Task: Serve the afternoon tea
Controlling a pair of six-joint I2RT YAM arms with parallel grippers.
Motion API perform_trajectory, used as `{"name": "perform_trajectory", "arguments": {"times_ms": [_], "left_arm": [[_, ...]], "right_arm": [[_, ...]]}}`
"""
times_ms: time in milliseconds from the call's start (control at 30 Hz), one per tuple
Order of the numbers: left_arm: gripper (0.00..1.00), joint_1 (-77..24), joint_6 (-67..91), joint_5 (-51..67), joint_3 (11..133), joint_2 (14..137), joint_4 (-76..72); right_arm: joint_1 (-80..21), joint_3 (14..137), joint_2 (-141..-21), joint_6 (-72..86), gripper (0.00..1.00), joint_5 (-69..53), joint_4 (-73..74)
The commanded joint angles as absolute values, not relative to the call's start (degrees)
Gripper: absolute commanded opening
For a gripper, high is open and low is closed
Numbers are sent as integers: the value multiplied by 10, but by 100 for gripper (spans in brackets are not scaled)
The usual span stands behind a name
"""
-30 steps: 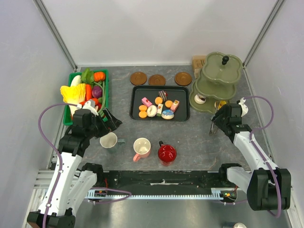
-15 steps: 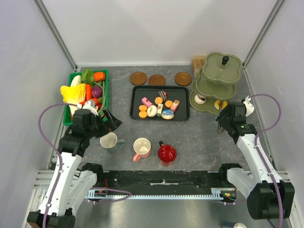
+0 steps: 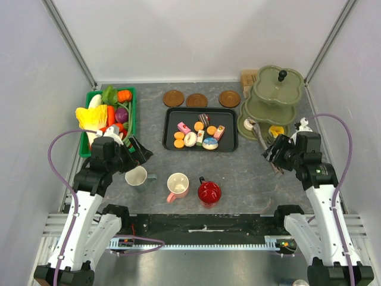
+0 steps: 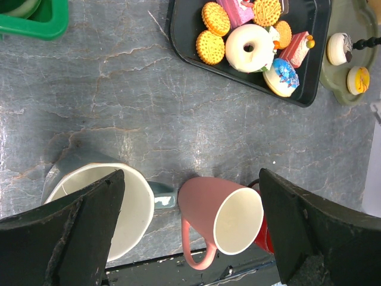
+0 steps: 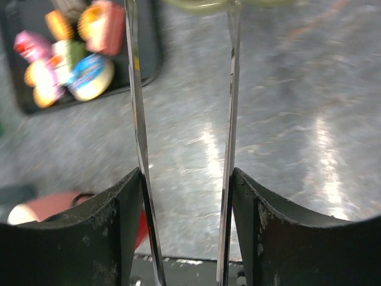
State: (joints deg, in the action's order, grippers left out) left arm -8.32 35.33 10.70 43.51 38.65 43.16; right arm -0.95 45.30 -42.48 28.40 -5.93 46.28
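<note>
left gripper wide open right by the whitish mug, pink mug and red mug to its right, toy cakes on the black tray farther back, right gripper squeezing metal tongs, tips probably near the tiered stand

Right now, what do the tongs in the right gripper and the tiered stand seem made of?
The tongs: probably polished metal; the thin blades are silvery and mirror glare. The tiered stand: olive green with a smooth soft sheen, perhaps glazed ceramic or plastic; the look leaves that open.
</note>
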Motion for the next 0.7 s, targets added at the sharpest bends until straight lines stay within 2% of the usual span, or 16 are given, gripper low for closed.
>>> {"name": "perform_trajectory", "arguments": {"times_ms": [0, 167, 367, 500, 667], "left_arm": [[99, -80, 367, 127, 439, 391, 408], [99, -80, 375, 170, 435, 391, 382], [99, -81, 386, 190, 433, 415, 375], [99, -81, 384, 192, 434, 421, 378], [99, -81, 384, 187, 429, 415, 379]], "right_arm": [[-11, 499, -439, 199, 65, -263, 454], [-70, 533, -516, 206, 65, -295, 409], [-253, 596, -618, 272, 64, -168, 332], [-308, 640, -686, 282, 63, -92, 325], [-344, 677, -752, 287, 61, -77, 309]]}}
